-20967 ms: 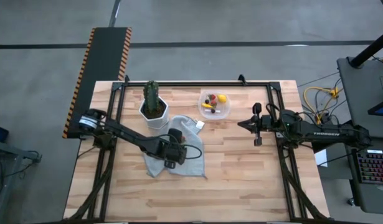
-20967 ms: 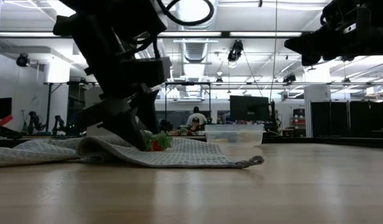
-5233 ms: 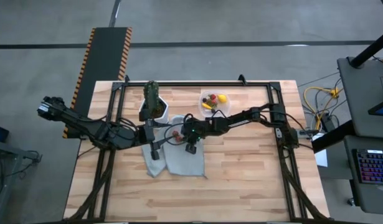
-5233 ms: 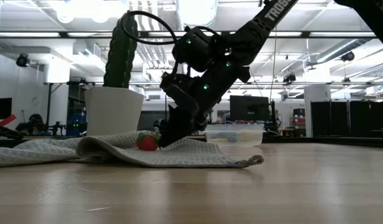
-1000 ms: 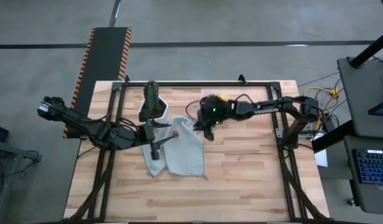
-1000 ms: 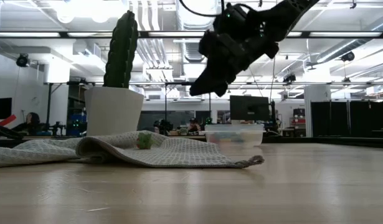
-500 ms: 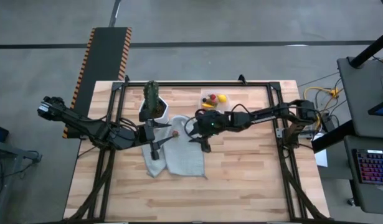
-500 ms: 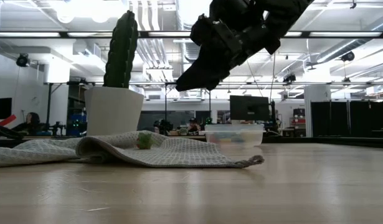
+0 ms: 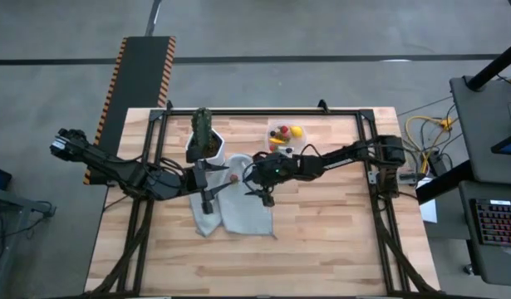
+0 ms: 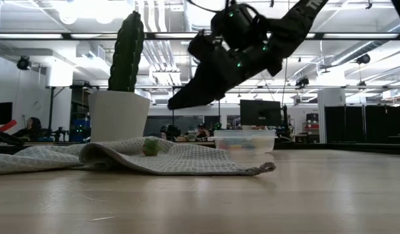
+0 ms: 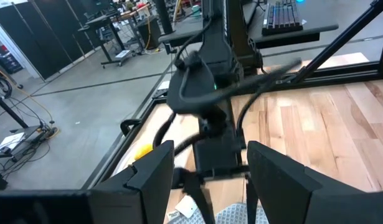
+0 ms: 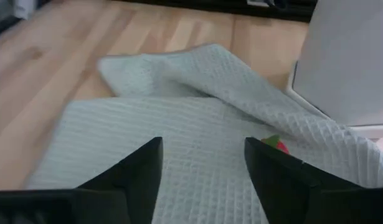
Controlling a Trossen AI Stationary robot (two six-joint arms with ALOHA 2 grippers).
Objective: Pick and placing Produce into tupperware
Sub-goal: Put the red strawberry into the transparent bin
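The berry on the cloth looks light and prone to roll; grip across its body. Right gripper hovers near it, jaws apart and empty. Left gripper waits high above the cloth, jaws apart.

Overhead camera straight down, table-level camera looking across, both sharing cloth, wrist cameras close.

- A strawberry is lying on the cloth, just beside the cactus pot.
- The tupperware is sitting right of the pot, fruit resting inside.
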